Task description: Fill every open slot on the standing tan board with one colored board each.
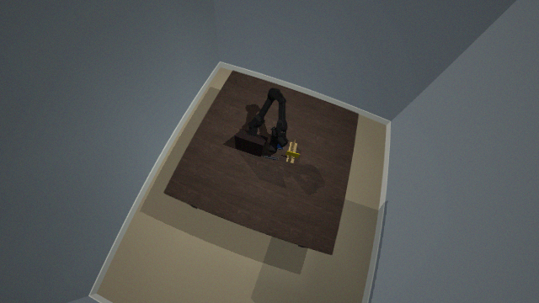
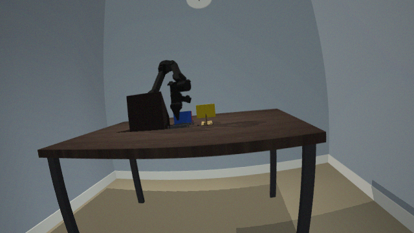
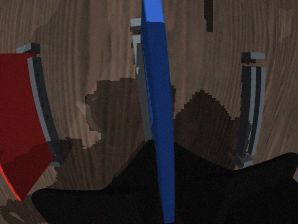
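Between the fingertips: blue board (image 2: 183, 117) (image 3: 161, 90), upright on edge. Gripper (image 1: 274, 148) (image 2: 177, 118) (image 3: 157, 144) closed on it — fingers nearly together, only the board's thickness apart. Gray holder (image 3: 144, 95) runs alongside the board's lower edge. Red board (image 3: 17, 100) to one side, next to another gray holder (image 3: 44, 107); a third holder (image 3: 252, 110) on the other side has no board. Yellow board (image 1: 293, 154) (image 2: 206, 110) sits crosswise on the tan board (image 1: 293, 146) (image 2: 207, 123) — near the gripper, not touching. Dark box (image 1: 251, 143) (image 2: 147, 111) by the arm.
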Tool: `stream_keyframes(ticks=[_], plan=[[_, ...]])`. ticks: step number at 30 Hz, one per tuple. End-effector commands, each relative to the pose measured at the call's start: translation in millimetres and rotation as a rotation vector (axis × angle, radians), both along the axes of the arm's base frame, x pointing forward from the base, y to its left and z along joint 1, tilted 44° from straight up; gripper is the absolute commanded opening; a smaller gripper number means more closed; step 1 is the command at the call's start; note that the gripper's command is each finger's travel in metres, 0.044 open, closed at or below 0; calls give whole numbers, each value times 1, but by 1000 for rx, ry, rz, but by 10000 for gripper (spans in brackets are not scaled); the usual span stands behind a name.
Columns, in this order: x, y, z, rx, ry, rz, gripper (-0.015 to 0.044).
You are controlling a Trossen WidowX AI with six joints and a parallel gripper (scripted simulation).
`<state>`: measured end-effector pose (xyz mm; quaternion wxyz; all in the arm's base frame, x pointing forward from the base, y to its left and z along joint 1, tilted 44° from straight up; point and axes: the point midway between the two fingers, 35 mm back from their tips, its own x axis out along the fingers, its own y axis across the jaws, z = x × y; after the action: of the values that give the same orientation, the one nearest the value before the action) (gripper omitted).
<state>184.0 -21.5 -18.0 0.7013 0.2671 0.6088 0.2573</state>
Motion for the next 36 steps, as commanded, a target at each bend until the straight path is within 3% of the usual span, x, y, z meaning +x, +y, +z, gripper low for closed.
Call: stream_keyframes(ticks=[1, 36], plan=[[-1, -5, 5, -6, 0, 5, 0], [-9, -52, 53, -8, 1, 5, 0]])
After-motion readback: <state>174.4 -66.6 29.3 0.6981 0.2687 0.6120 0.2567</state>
